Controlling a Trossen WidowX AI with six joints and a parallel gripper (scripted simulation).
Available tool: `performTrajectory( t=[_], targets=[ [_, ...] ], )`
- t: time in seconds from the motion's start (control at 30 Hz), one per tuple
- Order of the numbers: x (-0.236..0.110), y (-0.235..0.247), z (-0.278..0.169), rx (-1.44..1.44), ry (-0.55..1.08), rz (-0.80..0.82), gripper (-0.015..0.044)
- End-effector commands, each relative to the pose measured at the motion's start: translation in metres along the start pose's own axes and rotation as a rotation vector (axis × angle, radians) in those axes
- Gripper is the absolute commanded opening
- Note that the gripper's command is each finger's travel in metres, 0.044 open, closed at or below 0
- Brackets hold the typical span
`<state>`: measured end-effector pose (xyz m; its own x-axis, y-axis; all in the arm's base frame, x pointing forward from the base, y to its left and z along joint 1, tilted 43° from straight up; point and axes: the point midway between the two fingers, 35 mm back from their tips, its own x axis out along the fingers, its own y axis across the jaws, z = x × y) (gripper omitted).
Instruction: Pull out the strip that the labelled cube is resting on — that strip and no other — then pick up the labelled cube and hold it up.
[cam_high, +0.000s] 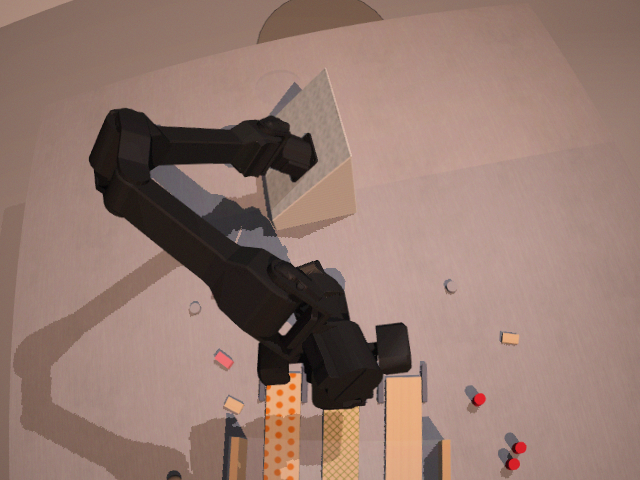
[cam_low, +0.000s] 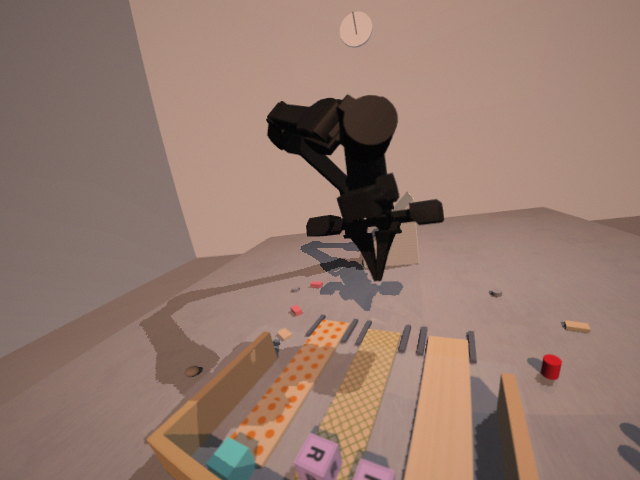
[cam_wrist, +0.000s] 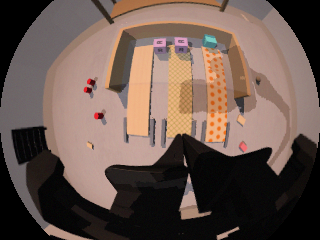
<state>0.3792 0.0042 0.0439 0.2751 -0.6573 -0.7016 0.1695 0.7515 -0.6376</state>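
At the left of the exterior view, a wooden tray wall (cam_low: 235, 372) borders 3 parallel strips lying on the tabletop (cam_low: 516, 258). Next to that wall lies the orange-dotted strip (cam_low: 297, 379), with a teal cube (cam_low: 232, 457) at its near end. To its right lies the crosshatched strip (cam_low: 361, 384); the labelled cube (cam_low: 316, 454), pink and marked "R", rests at the near end of this strip, with a second pink cube (cam_low: 373, 469) just beside it on the right. Further right lies the plain wooden strip (cam_low: 442, 397), then a second tray wall (cam_low: 514, 423). Dark guide bars (cam_low: 405, 338) flank the far ends of the strips. Above and beyond those far ends, the arm points the gripper (cam_low: 377, 276) downward; its fingers (cam_low: 373, 253) are closed together to a point and hold nothing, with the tips above the tabletop short of the crosshatched strip. Well to the right stand a red cylinder (cam_low: 551, 365) and a small wooden block (cam_low: 576, 326).
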Motion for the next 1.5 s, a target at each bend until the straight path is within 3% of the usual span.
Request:
performTrajectory(
  t=[0.0,1.47],
  targets=[
    [0.030,-0.008,0.002,0.070,0.227,-0.038,0.0000],
    [0.092,-0.012,-0.014,0.084,0.278,-0.053,0.0000]
  ],
)
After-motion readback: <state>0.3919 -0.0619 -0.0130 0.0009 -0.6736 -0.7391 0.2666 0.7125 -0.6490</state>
